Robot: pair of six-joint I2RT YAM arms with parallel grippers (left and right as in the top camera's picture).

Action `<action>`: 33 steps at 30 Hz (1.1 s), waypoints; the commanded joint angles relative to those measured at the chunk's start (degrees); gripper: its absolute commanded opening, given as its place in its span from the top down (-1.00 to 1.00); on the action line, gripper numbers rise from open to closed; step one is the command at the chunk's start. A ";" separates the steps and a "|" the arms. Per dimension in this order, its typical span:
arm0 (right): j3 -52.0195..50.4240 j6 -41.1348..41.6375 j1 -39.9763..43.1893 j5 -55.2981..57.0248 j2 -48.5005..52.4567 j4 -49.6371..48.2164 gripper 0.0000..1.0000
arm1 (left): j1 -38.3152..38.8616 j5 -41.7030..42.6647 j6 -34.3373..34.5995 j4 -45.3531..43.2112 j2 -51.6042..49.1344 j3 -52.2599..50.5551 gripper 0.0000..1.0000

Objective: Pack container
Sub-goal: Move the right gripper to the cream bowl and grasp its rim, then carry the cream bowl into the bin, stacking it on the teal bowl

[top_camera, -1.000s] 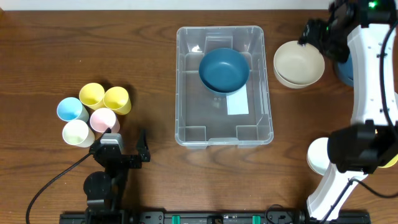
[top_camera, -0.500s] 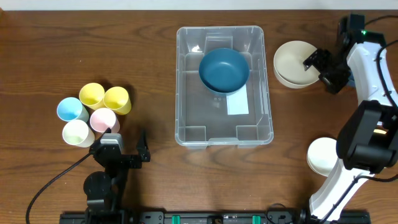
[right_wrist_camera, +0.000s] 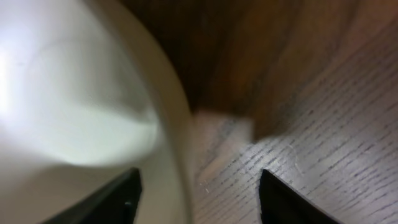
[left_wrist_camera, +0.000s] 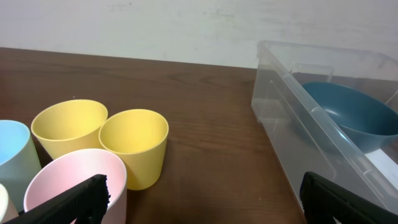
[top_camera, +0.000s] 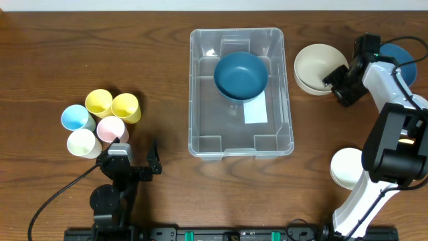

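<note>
The clear container (top_camera: 198, 100) stands mid-table with a dark blue bowl (top_camera: 241, 73) in its far half; the left wrist view shows its wall (left_wrist_camera: 292, 112) at the right. A cream bowl sits right of it. My right gripper (top_camera: 340, 83) is at its right rim, open. In the right wrist view the gripper (right_wrist_camera: 199, 196) straddles the cream bowl's rim (right_wrist_camera: 168, 118), one finger inside the bowl, the other over the table, neither pressing it. My left gripper (top_camera: 128, 165) rests open near the front left edge, holding nothing.
Several cups cluster at the left: two yellow (top_camera: 99, 102) (top_camera: 126, 107), one light blue (top_camera: 76, 118), pink (top_camera: 111, 127), pale cream (top_camera: 83, 142). A blue bowl (top_camera: 401, 53) lies behind my right arm. A white bowl (top_camera: 345, 167) sits at the front right by the arm's base.
My right gripper has come from the far right corner down to the cream bowl's right rim, and its jaws have narrowed. The left arm has not moved.
</note>
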State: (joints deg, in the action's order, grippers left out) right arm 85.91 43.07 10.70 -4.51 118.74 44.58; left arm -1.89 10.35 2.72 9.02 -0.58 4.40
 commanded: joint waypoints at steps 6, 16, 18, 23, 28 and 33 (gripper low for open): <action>1.55 0.79 0.48 0.04 -0.33 0.98 0.54 | -0.39 0.57 -0.79 0.66 0.35 -1.42 -0.96; 12.41 0.33 3.69 -0.70 -0.35 11.30 0.97 | -0.39 0.57 -0.79 0.66 0.35 -1.42 -0.96; 17.86 -2.12 4.35 -3.04 -0.35 13.97 0.98 | -0.39 0.57 -0.79 0.66 0.35 -1.42 -0.96; 36.68 -8.28 5.14 -13.09 -0.37 22.53 0.97 | -0.39 0.57 -0.79 0.66 0.35 -1.42 -0.96; 53.66 -17.42 1.46 -25.94 -0.39 30.86 0.97 | -0.39 0.57 -0.79 0.66 0.35 -1.42 -0.96; 57.61 -25.68 -8.13 -20.76 -0.37 37.18 0.97 | -0.39 0.57 -0.79 0.66 0.35 -1.42 -0.96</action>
State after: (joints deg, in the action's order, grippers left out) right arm 142.61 25.45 8.93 -24.01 118.39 79.77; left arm -1.89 10.37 2.72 9.02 -0.58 4.40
